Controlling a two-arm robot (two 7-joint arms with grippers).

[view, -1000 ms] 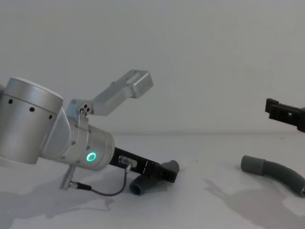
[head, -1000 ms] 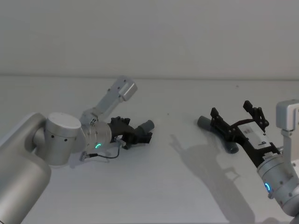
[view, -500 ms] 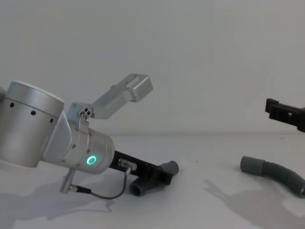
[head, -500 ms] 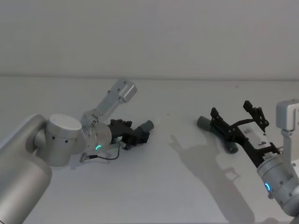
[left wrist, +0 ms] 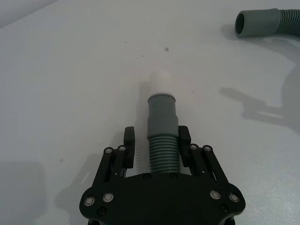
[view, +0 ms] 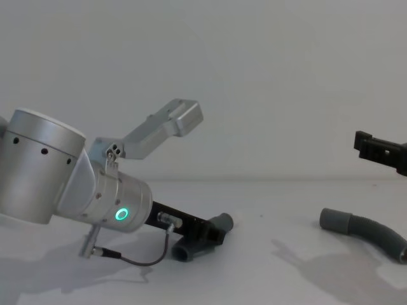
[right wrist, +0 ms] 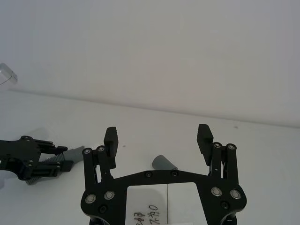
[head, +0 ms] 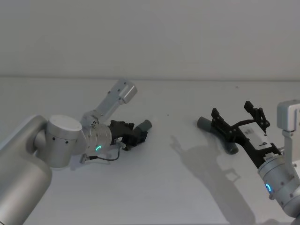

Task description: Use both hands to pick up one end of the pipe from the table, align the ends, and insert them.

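Drawn slightly leftward since a second ago, the left gripper (head: 138, 134) straddles the short ribbed hose (left wrist: 164, 157), its grey cuff (left wrist: 162, 110) and white tip (left wrist: 161, 82) jutting out, low over the table (head: 178, 187) left of centre. Two hoses in all; the longer hose (view: 372, 232) lies right, beneath the wide-spread, hovering right gripper (right wrist: 158, 138).

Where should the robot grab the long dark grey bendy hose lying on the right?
Probably best to take the long dark grey ribbed hose by its ribs, just behind its smooth grey cuff, coming from above. It lies flat, the open black right gripper hovers over it, and that grip leaves the cuff's mouth free.
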